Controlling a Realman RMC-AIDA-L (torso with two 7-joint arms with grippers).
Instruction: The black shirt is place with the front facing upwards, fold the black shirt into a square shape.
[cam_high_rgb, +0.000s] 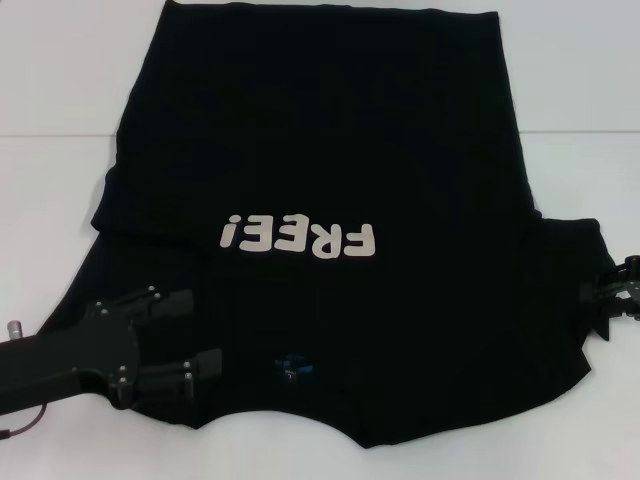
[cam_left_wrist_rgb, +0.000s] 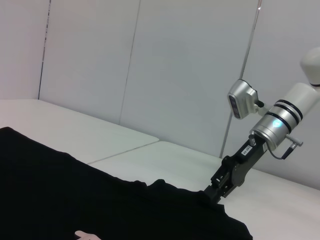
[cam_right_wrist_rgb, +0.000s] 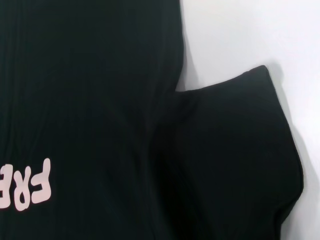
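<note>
Black shirt (cam_high_rgb: 330, 150) spread front-up on the white worktop (cam_high_rgb: 60, 100), both arms at its near edges

The left sleeve looks spread out under the left gripper (cam_high_rgb: 200, 335), whose fingers sit spread apart over the fabric near the collar, gripping nothing I can see. Right gripper (cam_high_rgb: 612, 300) is at the right sleeve's edge, half cut off, so I can't tell if it's pinching the cloth. "FREE!" print (cam_high_rgb: 298, 238) reads upside down; blue neck tag (cam_high_rgb: 293, 366) barely shows.
</note>
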